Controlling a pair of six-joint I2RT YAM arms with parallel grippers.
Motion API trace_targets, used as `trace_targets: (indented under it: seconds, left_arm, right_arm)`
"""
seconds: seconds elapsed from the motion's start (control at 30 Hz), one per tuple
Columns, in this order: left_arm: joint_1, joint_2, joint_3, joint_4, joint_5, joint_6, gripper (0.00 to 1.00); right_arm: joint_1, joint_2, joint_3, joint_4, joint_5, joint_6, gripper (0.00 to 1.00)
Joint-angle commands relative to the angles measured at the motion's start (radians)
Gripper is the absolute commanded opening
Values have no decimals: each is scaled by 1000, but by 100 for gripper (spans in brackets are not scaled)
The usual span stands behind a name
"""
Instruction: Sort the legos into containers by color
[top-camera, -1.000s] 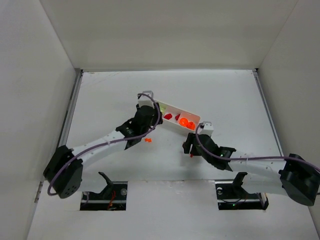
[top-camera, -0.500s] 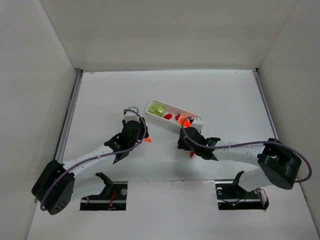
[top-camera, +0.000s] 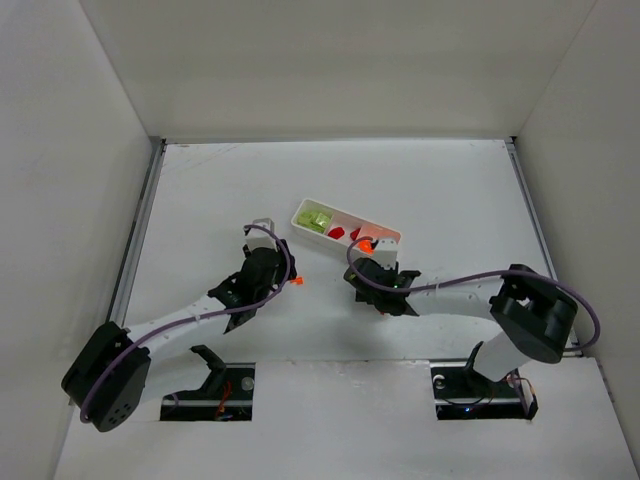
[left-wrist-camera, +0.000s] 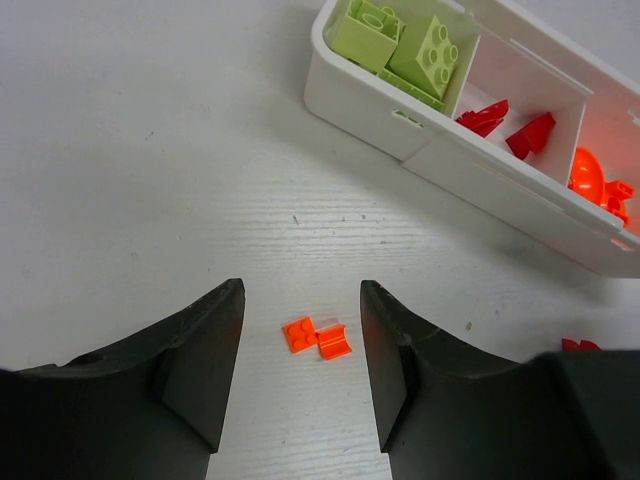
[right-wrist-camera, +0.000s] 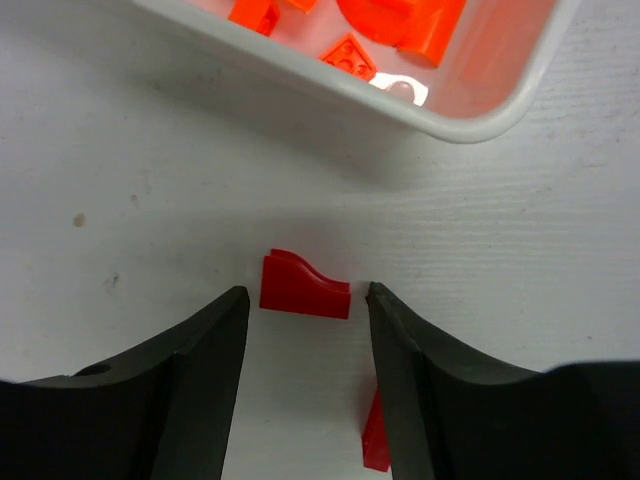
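Lower centre, left wrist view: orange lego lay flat on the table between the left gripper's parted jaws, untouched.
Right gripper: jaws spread either side of a red lego, just below the tray.
Handling: I judged both light, rigid and slick; pinch the flat sides.

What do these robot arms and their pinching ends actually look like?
The left arm and right arm are slim white links joined by chunky black joints, with a purple cable looping along each. The left end effector and right end effector each have two matte black, wedge-shaped fingers.
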Motion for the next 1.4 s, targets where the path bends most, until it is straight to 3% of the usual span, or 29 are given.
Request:
trace_targets:
  seconds: [0.0,0.27,0.4,0.5,0.73,0.97,1.17,1.37]
  left_arm:
    - [-5,-21,-8,49,-2,-9,47]
    - [-10,-38,-15,48,-2,-11,48]
    - [-13,-23,-8,48,-2,-9,48]
    - [-18,-20,-7,48,-2,-8,48]
    - [-19,22,-1,55,-8,-8,48]
    - [-21,46,2,60,-13,-6,48]
    - [-31,77,15,63,-2,1,47]
    - [-59,138,51,37,-2,14,43]
  right_arm:
    - [16,30,47,-35,32,23,54]
    - [16,72,51,19,63,5,54]
    - [21,70,64,26,69,2,33]
    - [34,23,71,26,95,-16,27]
    - [44,-111,181,84,66,-177,29]
    - [-126,70,350,256,-81,-314,31]
    - [-185,185,458,272,-94,-351,35]
    - [-209,218,470,284,-101,-339,49]
